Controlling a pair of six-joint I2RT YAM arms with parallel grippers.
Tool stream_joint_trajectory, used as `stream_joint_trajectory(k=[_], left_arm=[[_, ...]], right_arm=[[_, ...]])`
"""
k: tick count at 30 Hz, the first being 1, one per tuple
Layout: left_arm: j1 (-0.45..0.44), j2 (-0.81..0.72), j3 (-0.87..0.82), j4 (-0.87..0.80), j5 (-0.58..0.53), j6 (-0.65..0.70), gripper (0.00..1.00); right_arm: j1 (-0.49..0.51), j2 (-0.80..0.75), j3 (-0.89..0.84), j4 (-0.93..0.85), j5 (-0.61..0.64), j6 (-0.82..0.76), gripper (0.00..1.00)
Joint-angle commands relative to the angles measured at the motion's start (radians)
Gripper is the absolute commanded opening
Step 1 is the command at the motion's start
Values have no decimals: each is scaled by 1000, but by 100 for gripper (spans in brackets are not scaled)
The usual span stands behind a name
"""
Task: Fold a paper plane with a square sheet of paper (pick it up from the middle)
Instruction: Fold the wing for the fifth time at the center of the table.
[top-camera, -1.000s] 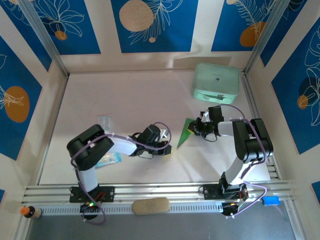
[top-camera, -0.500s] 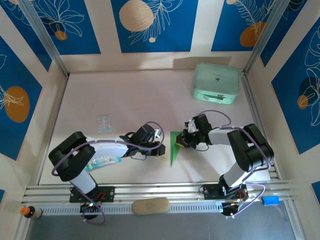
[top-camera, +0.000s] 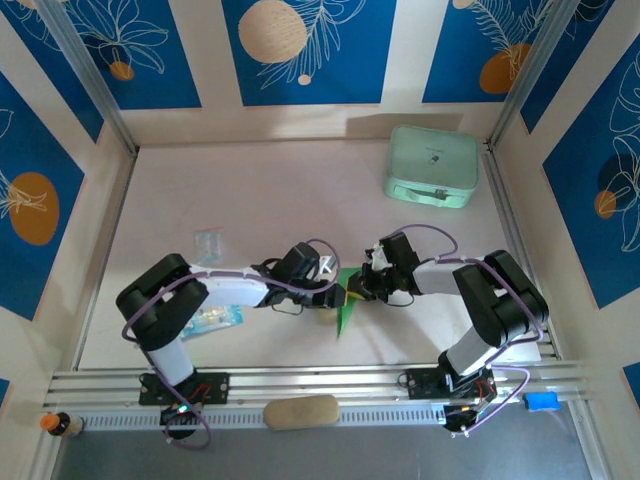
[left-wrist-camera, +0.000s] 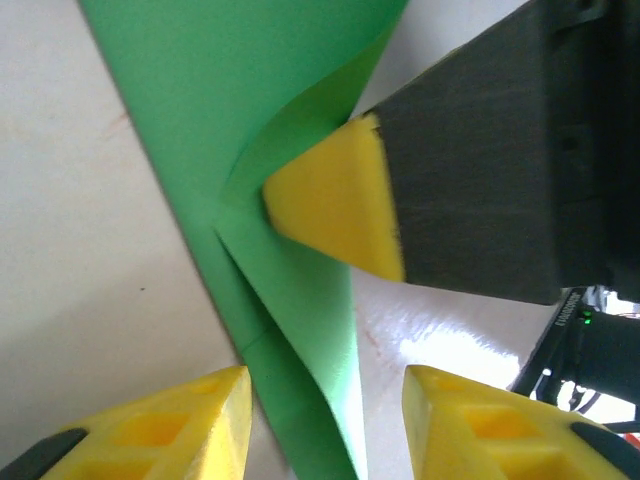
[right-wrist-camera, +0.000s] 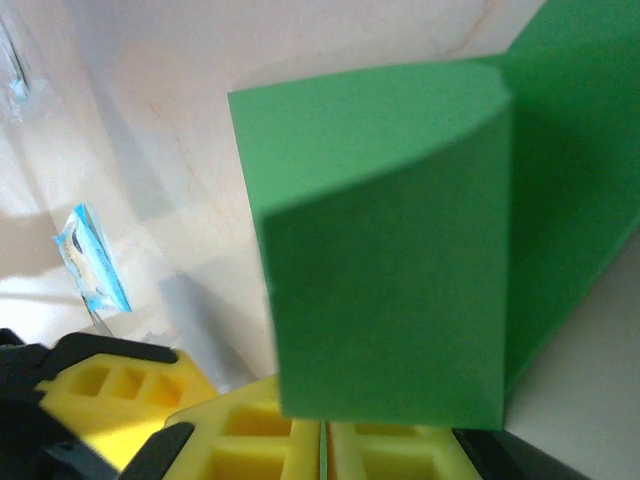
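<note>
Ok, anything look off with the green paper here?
Mildly: the bright green folded paper isn't flat. One flap bows up in a curve where the right hand pinches it, so the crease looks loose. The left hand is open astride it. No tears visible.

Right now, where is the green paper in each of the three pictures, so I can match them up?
Top external: the green paper lies below centre, between the left hand and the right hand.
Left wrist: the green paper runs from the top edge down to the bottom.
Right wrist: the green paper covers the centre and right.
Shared landmark: the right hand's yellow pad, pinching the paper.
</note>
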Motion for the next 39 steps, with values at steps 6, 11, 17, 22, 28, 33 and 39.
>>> stream_joint_trajectory(k=[6,11,17,22,28,33,39], left_arm=[[-18,66,100,-138,-8,50,50],[-37,121,195,-307,-73,95,50],[-78,187,302,-516,-183,163,42],[-103,238,358,-603,-238,182,37],[-113,261,369,-619,-259,186,27],[-118,278,362,-610,-259,186,22],[-133,298,352,-607,-268,179,19]], right_arm=[[7,5,-9,14,-3,21,9],[5,4,-8,16,-2,23,9],[4,8,-5,24,-8,31,9],[2,5,-4,24,-15,35,9],[-10,-11,-1,13,-20,30,9],[-35,-42,9,-7,-30,16,10],[-103,-106,16,-41,-45,-26,13]])
